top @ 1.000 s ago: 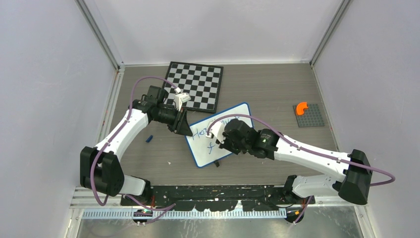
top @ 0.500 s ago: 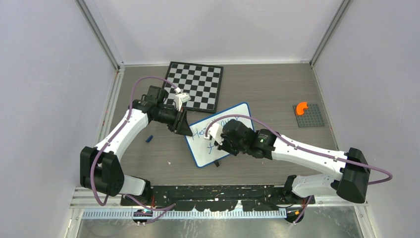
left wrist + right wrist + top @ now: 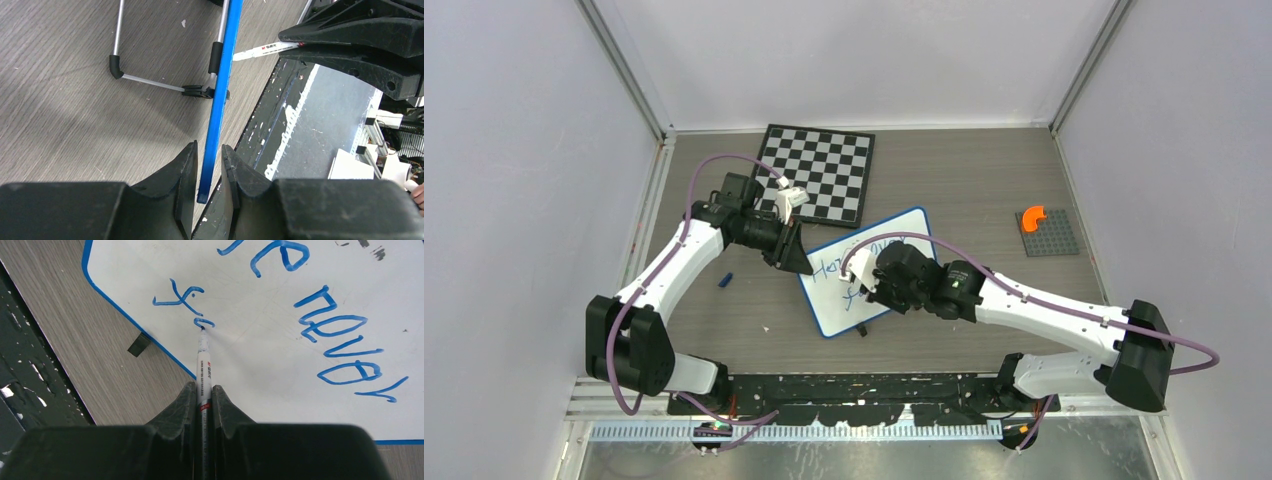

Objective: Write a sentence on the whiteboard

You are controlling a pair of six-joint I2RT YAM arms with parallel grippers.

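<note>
The right gripper (image 3: pixel 203 390) is closed tight on a white marker (image 3: pixel 203 357), whose tip touches the whiteboard (image 3: pixel 270 385) at the partly written second line of the blue sentence (image 3: pixel 345 335). The left gripper (image 3: pixel 209 155) pinches the board's blue rim (image 3: pixel 223 75) between narrowly parted jaws. The board sits on the table (image 3: pixel 964 180), just beside the chessboard (image 3: pixel 819 170).
</note>
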